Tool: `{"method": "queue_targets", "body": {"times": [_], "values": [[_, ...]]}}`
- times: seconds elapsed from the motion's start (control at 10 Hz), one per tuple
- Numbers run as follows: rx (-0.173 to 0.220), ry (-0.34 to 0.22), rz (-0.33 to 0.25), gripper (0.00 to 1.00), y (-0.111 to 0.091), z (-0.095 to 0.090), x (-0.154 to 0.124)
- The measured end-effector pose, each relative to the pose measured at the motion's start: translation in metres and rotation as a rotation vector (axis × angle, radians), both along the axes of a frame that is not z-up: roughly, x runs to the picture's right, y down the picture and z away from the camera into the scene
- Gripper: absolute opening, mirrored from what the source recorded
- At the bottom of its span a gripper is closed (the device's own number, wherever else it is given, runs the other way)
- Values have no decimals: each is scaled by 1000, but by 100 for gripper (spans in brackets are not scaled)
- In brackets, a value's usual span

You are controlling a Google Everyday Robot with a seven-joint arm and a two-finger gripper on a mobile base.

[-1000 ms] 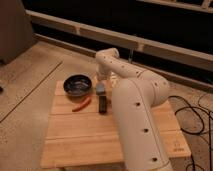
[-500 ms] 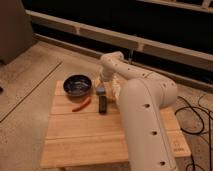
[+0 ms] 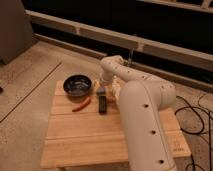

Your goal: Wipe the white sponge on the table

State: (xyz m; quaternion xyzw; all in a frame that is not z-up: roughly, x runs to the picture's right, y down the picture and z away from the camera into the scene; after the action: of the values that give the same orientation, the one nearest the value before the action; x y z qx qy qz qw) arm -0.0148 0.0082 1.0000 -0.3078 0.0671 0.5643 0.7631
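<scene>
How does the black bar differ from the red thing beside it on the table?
The black bar is dark, straight and blocky; the red item is thin and slightly curved. The bar runs front-to-back; the red item lies diagonally. Both lie flat on the table. The gripper is at the bar's far end.

- Light plank table [image 3: 75,142] sitting on a speckled floor.
- Dark bowl [image 3: 77,85] up near the far left corner.
- Skinny red-orange thing [image 3: 81,105] lies just in front of the bowl, with a black bar [image 3: 102,105] beside it, not touching.
- Chunky white arm [image 3: 142,115] rises on the right and curls over.
- Gripper [image 3: 102,90] is low over the table at the bar's far end, just right of the bowl.
</scene>
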Motion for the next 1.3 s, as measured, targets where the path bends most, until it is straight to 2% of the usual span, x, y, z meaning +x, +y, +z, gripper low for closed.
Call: {"method": "queue_targets", "body": {"times": [0.3, 0.6, 0.9, 1.1, 1.3], "values": [[21, -16, 10, 30, -4, 5, 1], [21, -30, 27, 1, 0, 8, 3], [13, -24, 43, 0, 2, 8, 8], [1, -17, 40, 0, 1, 0, 7], [-20, -30, 42, 0, 4, -10, -8]]}}
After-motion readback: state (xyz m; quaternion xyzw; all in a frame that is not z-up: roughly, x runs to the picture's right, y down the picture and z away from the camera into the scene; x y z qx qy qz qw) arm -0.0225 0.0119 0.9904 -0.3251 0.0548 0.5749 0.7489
